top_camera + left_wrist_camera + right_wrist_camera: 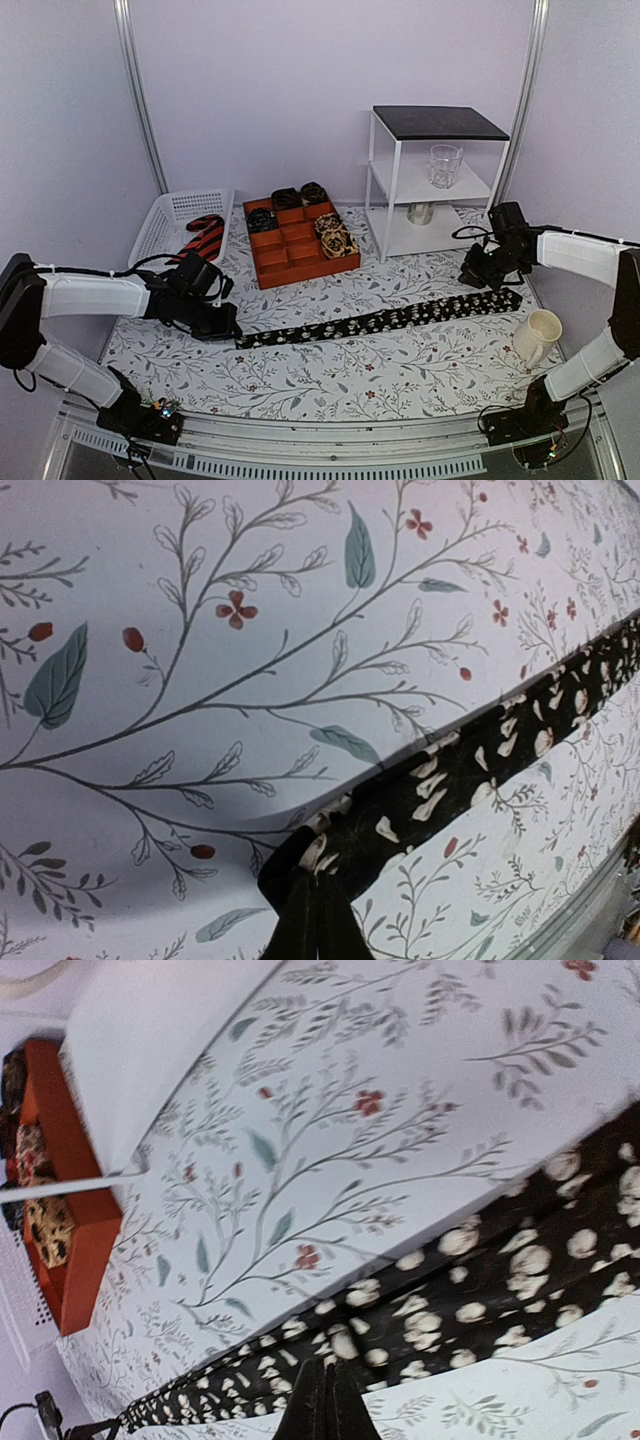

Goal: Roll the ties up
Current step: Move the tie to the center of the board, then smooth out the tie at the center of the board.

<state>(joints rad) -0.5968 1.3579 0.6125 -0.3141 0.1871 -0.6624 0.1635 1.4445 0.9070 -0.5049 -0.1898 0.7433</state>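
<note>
A long black tie with pale dots (380,322) lies stretched flat across the floral tablecloth, narrow end at the left and wide end at the right. My left gripper (228,328) is at the narrow end. In the left wrist view its fingers (316,878) are shut on the curled-up tip of the tie (480,770). My right gripper (478,278) is near the wide end. In the right wrist view it (324,1365) is shut, its tip over the flat tie (520,1280), with no fabric seen between the fingers.
A red compartment tray (290,268) holding several rolled ties stands at the back middle; it also shows in the right wrist view (85,1260). A white basket (170,215) holds a red-and-black striped tie (205,238). A white shelf (395,180) with a glass (445,165) stands back right. A cream mug (538,335) stands front right.
</note>
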